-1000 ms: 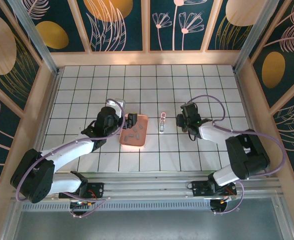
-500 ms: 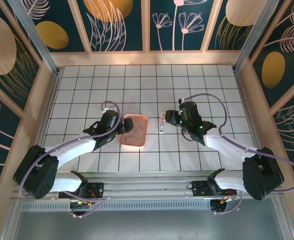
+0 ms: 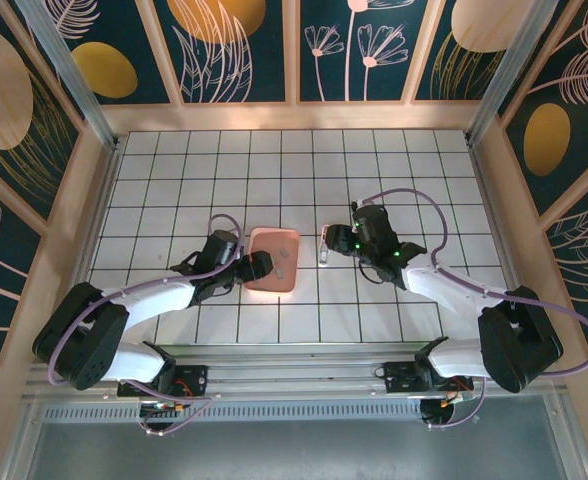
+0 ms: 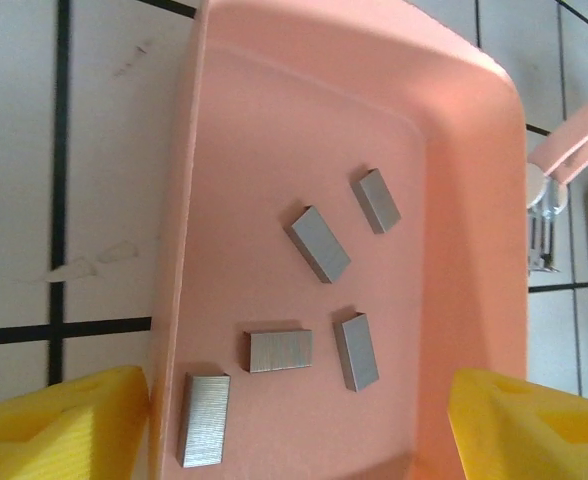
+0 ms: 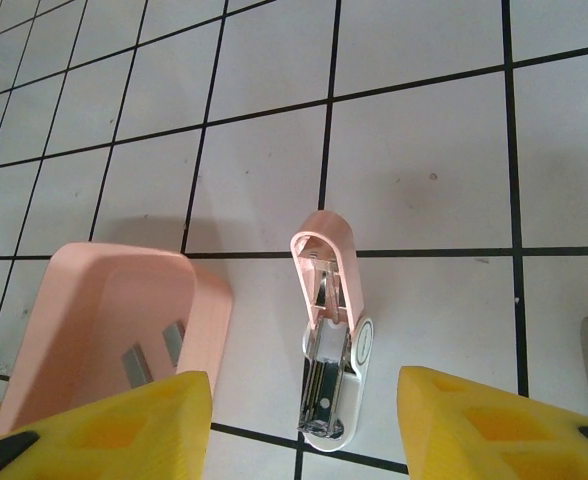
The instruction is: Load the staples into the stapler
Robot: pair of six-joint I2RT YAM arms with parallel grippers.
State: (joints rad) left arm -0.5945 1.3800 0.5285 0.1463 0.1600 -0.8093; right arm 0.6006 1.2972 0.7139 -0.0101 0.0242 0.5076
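Hovering left hand [image 4: 299, 440] over staples [image 4: 321, 243] in pink tray [image 4: 474, 190].

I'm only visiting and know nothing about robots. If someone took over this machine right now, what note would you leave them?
Left gripper: open, over the pink tray, holding nothing.
Right gripper: open, just short of the stapler, holding nothing.
Things: five staples lie loose in the tray; the stapler lies flipped open on the table beside it.
Done: stapler is open.
Left: pick up a strip, seat it in the stapler, close it.
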